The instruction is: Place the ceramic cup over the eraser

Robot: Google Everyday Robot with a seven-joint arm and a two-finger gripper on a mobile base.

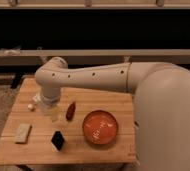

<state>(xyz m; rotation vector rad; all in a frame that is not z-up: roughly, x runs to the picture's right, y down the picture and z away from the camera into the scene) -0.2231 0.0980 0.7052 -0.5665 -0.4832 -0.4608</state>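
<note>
Arm [103, 80]: a thick white limb that reaches in from the right across the worktop, then bends straight down at the wrist over the left half
Room: a dark wall behind, crossed by pale horizontal rails [138, 52]
Worktop [115, 102]: a light wooden top made of slats
Orange dish [100, 127]: wide and round, right of centre, well apart from the hand
Hand [50, 104]: under the wrist and pointing down; I cannot tell whether it is spread or pressed together
Ceramic cup [53, 113]: pale, right at the hand's lower end
Beige block [22, 132]: lies flat near the left edge
Eraser [58, 140]: black, near the front edge, just in front of the cup and apart from it
Dark red piece [70, 111]: just right of the cup
</note>
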